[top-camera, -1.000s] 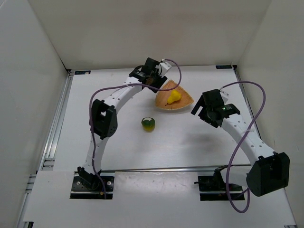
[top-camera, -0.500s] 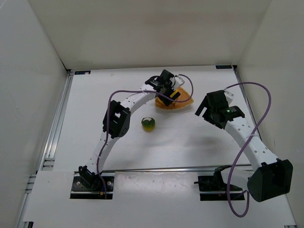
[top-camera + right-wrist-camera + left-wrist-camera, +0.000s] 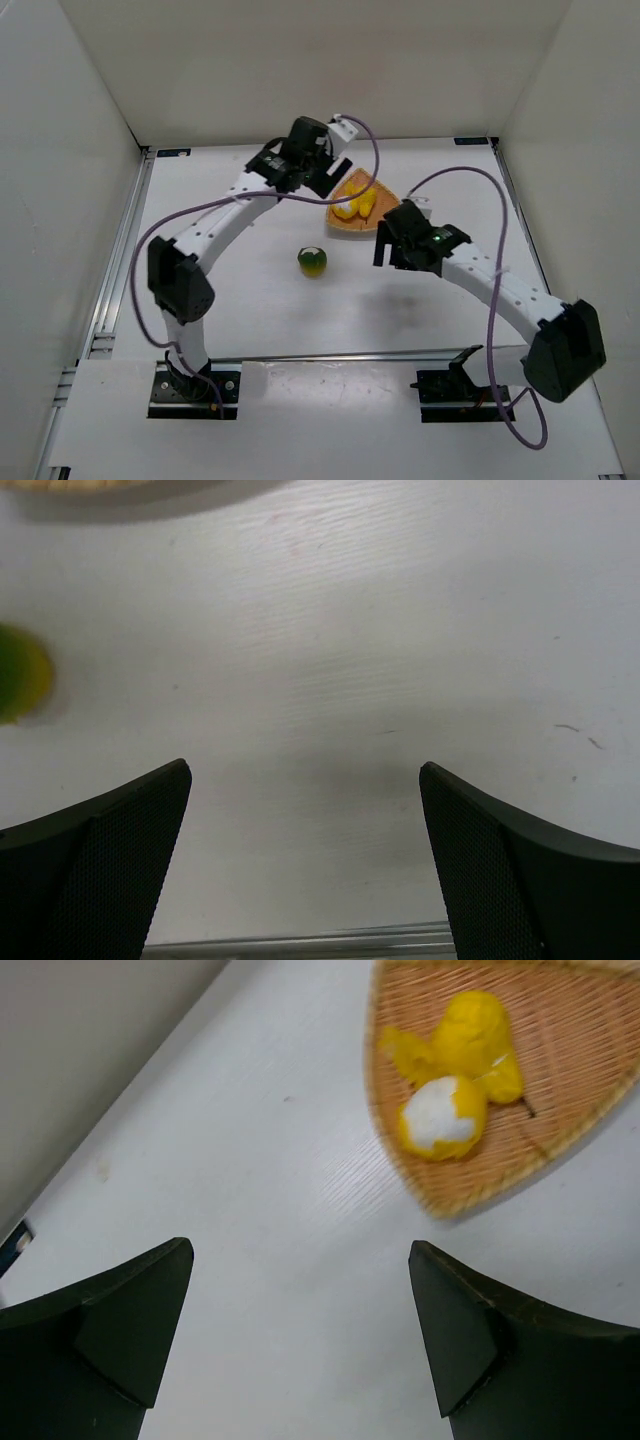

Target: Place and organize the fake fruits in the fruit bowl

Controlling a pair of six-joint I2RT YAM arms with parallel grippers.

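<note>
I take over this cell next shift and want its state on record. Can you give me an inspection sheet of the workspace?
Surface: white table, faint scuffs only.
Job's things: fruit bowl holds the yellow pear and the yellow round fruit, touching each other; green fruit lies on the table outside the bowl.
Clutter: nothing seen.
Grippers: left tool open and empty, beside the bowl; right tool open and empty, over bare table.
Cables: purple cable loops off each arm, clear of the fruits.
Surroundings: white walls on three sides; metal rail along the left edge.
</note>
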